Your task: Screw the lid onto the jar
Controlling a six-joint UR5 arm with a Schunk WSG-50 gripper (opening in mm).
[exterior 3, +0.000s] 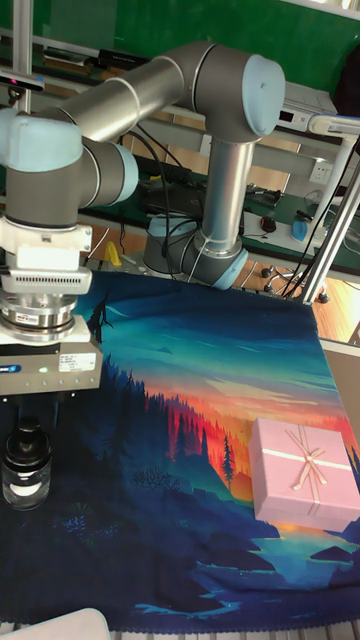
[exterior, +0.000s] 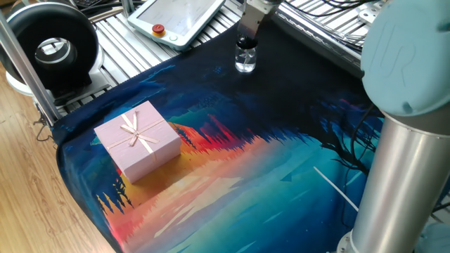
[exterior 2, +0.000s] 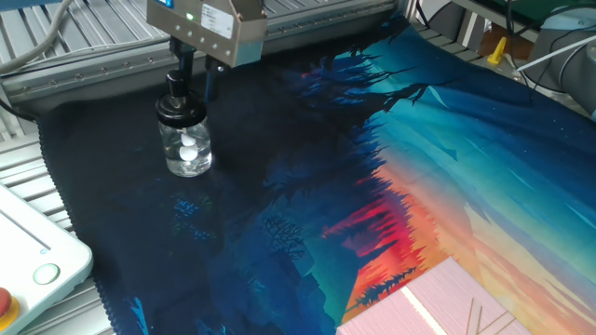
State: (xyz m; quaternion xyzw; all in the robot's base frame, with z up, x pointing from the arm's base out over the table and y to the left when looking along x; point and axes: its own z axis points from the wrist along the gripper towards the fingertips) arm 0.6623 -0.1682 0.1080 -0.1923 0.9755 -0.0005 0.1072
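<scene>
At eleven o'clock on the mat: tiny clear glass jar [exterior 2: 188,154], small black bulb-topped lid [exterior 2: 177,97] seated. Two-finger gripper [exterior 2: 191,82] straddles it; grip indeterminate. Keep your twist vertical.

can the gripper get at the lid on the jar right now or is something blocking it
Probably yes: the gripper hangs right over the jar, a finger on either side of the lid, with nothing between. The pink gift box sits far off.

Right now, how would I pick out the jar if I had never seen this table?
Start at the printed forest cloth and go to its dark end, far from the pink gift box. The jar stands there directly under the pincer: tiny clear glass, black lid on its neck.
</scene>
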